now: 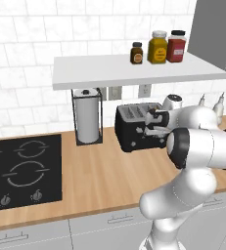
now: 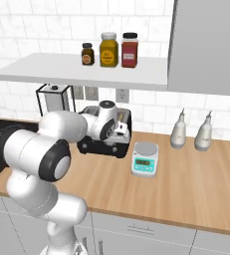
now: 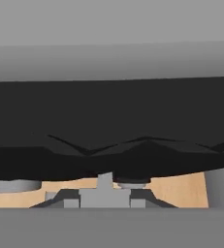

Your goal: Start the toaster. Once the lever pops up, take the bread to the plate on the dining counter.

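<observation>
The black toaster [image 1: 131,128] stands on the wood wall counter under the shelf, its silvery slotted top facing up. My gripper [image 1: 151,124] is pressed against the toaster's right end, where the arm's wrist covers most of that side. From the right base view the toaster [image 2: 93,145] sits behind my hand, and the gripper [image 2: 122,130] is at its near face. The hand view is close on the toaster's dark body [image 3: 111,121], with a small grey control [image 3: 104,184] just below it. The fingers are too hidden to judge their gap. The bread is hidden. The plate and dining counter are out of view.
A paper towel roll in a wire holder [image 1: 87,117] stands left of the toaster, and a black hob [image 1: 21,171] lies further left. A white kitchen scale [image 2: 145,159] and two pale bottles [image 2: 178,130] stand to the toaster's right. Three jars [image 1: 158,46] sit on the shelf overhead.
</observation>
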Robot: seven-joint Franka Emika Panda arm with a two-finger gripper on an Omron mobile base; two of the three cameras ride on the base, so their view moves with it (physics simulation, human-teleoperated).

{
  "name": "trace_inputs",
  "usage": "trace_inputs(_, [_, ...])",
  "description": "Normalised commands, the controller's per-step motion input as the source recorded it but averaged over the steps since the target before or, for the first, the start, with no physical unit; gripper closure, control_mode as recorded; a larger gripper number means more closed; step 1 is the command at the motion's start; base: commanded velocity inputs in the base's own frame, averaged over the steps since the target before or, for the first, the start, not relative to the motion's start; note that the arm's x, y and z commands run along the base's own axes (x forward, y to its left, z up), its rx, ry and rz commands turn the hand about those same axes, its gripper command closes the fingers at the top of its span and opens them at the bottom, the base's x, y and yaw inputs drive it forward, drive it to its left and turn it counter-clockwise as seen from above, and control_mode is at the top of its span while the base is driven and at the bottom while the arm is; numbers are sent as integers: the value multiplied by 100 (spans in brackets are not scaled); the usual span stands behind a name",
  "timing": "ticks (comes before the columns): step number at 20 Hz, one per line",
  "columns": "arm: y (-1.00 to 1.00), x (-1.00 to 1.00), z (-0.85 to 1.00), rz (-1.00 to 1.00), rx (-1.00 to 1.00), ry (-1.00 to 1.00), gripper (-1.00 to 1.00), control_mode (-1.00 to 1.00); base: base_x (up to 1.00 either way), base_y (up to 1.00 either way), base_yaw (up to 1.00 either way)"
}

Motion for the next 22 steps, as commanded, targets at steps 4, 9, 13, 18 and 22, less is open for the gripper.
trace_inputs(4, [0,-27,6,0,-3,-10,100,-100,0,0,0])
trace_inputs(9, [0,-33,52,-2,-6,-21,100,-100,0,0,0])
trace_inputs(13, [0,-28,40,-3,-3,-16,100,-100,0,0,0])
trace_inputs(18, [2,-53,27,-4,0,-15,100,-100,0,0,0])
trace_inputs(22, [47,-64,37,0,-2,-5,100,-100,0,0,0])
